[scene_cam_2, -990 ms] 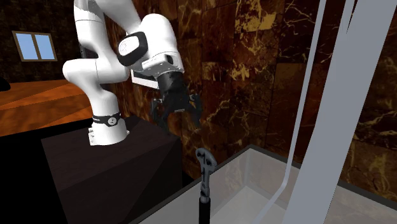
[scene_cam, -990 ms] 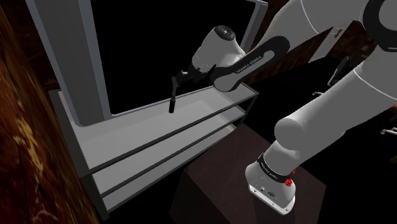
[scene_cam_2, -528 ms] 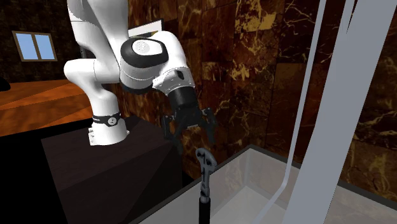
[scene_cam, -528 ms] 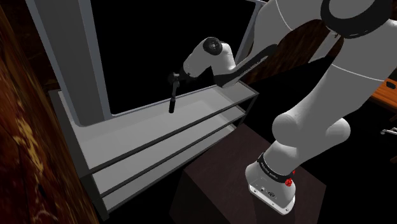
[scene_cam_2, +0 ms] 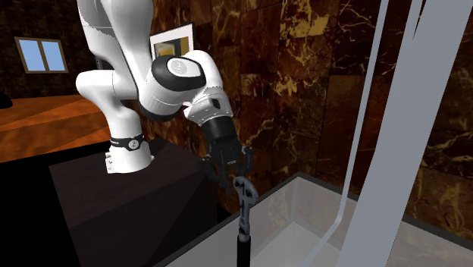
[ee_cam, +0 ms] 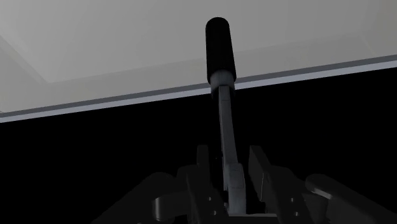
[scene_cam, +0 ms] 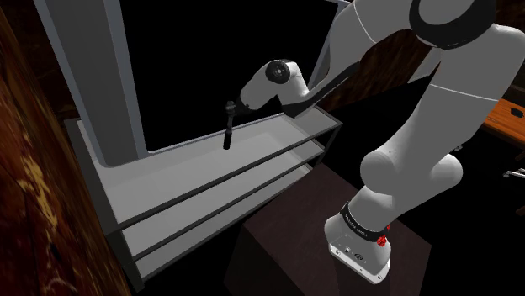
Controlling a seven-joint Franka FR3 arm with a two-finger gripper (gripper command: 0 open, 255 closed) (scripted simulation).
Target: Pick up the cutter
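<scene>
Hand (ee_cam: 229, 154) is open on my wrist feed. Its two black fingers (ee_cam: 202, 167) stand apart on either side of the cutter (ee_cam: 226, 121), level with its grey metal end. A thin gap shows on each side, so nothing is gripped.

Reading the shoulder view from its left, I see the grey shelf rack (scene_cam: 151, 181) in front of a black area. Next is the cutter (scene_cam: 226, 130), standing upright on the top shelf with its black handle down. The hand (scene_cam: 233, 106) sits right at the cutter's upper tip. Behind it the white arm (scene_cam: 437, 126) arches up past the frame's top and bends down to its base on the dark stand (scene_cam: 278, 248) at the lower right.

In the second exterior view the arm enters from the left, with the wrist angled down and toward the right. The hand (scene_cam_2: 227, 162) is just above and slightly left of the cutter (scene_cam_2: 242, 216), and its fingers straddle the hooked head.
</scene>
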